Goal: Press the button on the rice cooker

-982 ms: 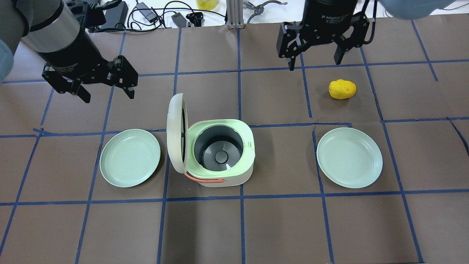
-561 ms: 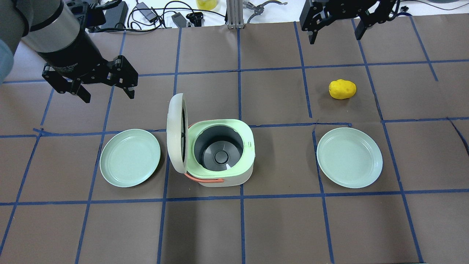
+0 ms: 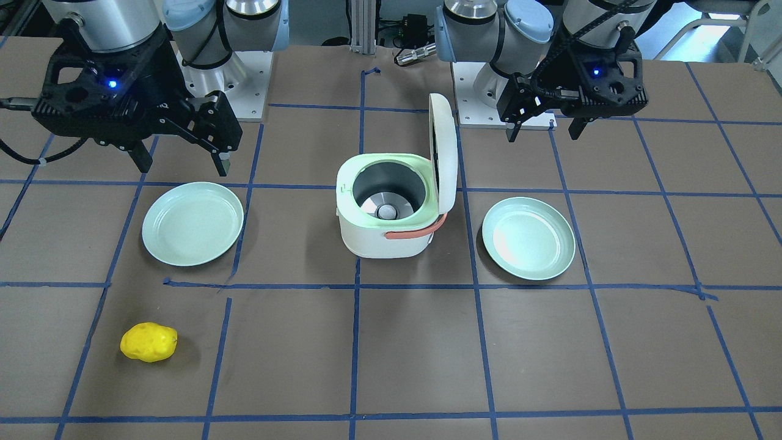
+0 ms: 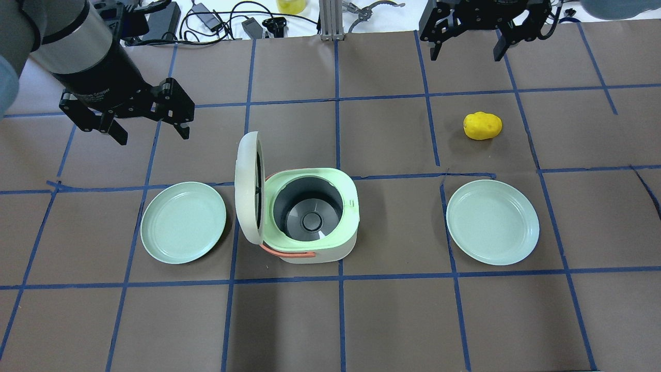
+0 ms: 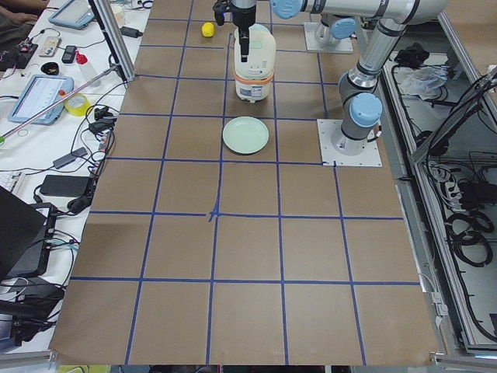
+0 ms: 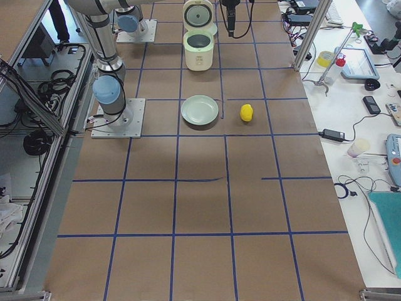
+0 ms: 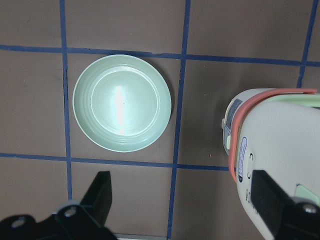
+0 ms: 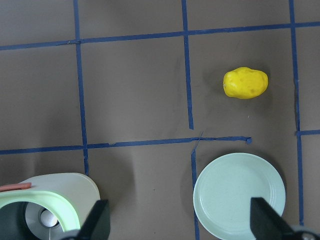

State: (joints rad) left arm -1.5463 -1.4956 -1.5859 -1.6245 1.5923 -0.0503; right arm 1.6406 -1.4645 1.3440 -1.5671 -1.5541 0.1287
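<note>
The white rice cooker [image 4: 320, 253] with a green rim stands mid-table with its lid [image 4: 247, 191] swung up on edge and the dark pot empty. In the left wrist view the lid's outer face [image 7: 280, 145] shows, with a pale mint pad, the button [image 7: 306, 192], at the right edge. My left gripper [image 4: 154, 135] is open and empty, hovering behind and to the left of the cooker above the table. My right gripper [image 4: 465, 56] is open and empty, high over the far right of the table.
A mint plate [image 4: 183, 222] lies left of the cooker and another mint plate [image 4: 492, 222] lies to its right. A yellow potato [image 4: 482, 125] lies behind the right plate. Cables and tools lie along the far edge [image 4: 217, 20].
My right gripper has moved away from the potato toward the far table edge, still open. The left gripper and the cooker have not moved.
</note>
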